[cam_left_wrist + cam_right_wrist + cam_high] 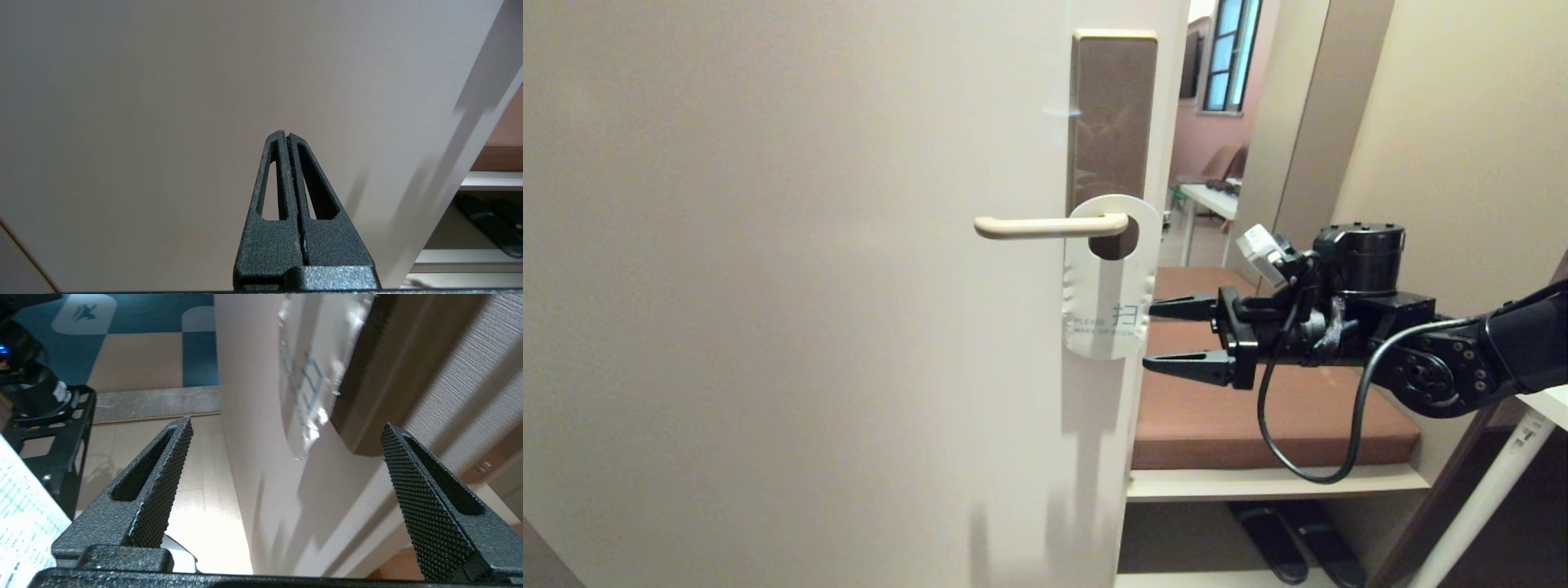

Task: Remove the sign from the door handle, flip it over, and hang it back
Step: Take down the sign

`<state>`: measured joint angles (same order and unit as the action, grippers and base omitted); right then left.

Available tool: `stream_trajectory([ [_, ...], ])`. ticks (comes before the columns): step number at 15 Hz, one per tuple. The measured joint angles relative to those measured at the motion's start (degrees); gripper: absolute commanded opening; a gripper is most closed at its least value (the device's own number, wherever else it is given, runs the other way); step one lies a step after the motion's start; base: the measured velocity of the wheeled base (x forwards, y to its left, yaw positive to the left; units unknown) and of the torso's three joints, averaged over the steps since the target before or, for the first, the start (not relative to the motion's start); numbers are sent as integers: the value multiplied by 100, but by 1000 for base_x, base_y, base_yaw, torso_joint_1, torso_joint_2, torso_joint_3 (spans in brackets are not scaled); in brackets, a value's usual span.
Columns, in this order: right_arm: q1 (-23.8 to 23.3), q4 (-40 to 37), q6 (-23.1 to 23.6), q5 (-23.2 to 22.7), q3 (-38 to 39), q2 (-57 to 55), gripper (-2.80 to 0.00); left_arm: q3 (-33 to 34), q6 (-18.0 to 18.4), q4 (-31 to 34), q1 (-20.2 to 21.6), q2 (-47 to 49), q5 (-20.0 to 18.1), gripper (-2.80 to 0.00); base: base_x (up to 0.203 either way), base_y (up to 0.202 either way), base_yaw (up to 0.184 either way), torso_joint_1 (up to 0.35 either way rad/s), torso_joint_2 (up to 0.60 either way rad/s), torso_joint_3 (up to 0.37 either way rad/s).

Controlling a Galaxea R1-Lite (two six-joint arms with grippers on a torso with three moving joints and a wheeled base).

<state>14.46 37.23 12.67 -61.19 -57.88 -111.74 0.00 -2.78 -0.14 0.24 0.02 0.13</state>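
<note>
The sign (1104,278) hangs by its oval hole on the cream door handle (1045,227), white side out with "PLEASE MAKE UP ROOM" near its lower end. My right gripper (1150,335) is open just right of the sign's lower edge, level, one finger above the other, nothing between them. In the right wrist view the sign (310,371) shows edge-on ahead of the open gripper (286,428), apart from both fingers. My left gripper (287,135) is shut and empty, parked low, facing the door's plain face.
The handle sits on a tall brown plate (1112,114) near the door's edge (1152,392). Beyond the edge are a brown cushioned bench (1258,408) and dark slippers (1298,543) beneath it. A white table leg (1486,498) stands at lower right.
</note>
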Motion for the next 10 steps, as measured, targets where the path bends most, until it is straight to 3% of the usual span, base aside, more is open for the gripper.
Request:
stream_trajectory([
  [10, 83, 0, -2, -110, -16, 13, 0, 0, 0, -1, -2, 0, 2, -280, 0, 0, 0, 0, 0, 0],
])
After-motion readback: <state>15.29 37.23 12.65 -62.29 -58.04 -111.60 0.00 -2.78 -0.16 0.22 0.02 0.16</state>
